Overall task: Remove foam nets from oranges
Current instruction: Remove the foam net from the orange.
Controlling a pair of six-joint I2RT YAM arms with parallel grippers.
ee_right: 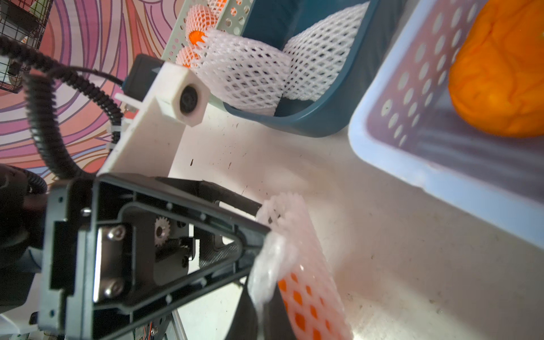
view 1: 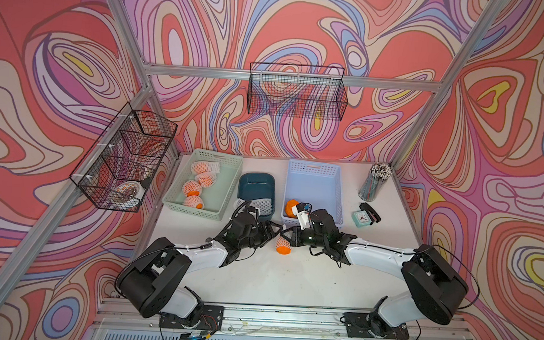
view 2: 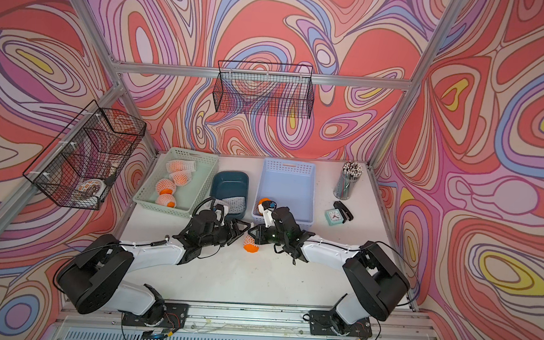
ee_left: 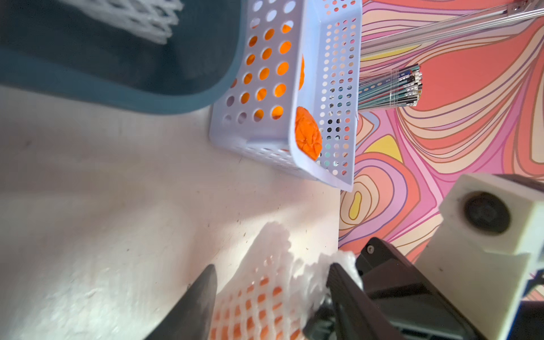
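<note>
One orange in a white foam net [view 1: 283, 245] lies on the table's middle, its bare end toward the front. My right gripper [ee_right: 265, 297] is shut on a pinch of the foam net's [ee_right: 306, 265] loose edge, coming in from the right [view 1: 285, 235]. My left gripper [ee_left: 272, 269] comes from the left with its jaws apart on either side of the net's open end; orange skin shows through the mesh [ee_left: 259, 300]. A bare orange [view 1: 291, 207] sits in the lilac basket [view 1: 315, 186]. Two empty foam nets [ee_right: 265, 70] lie in the teal tub [view 1: 257, 184].
The green basket [view 1: 221, 187] at back left holds several netted oranges [view 1: 192, 188]. At the right stand a pencil cup [view 1: 375, 180], a small clock [view 1: 361, 219] and a black stapler [view 1: 371, 211]. Black wire baskets hang on the left wall [view 1: 122, 158] and back wall [view 1: 296, 91].
</note>
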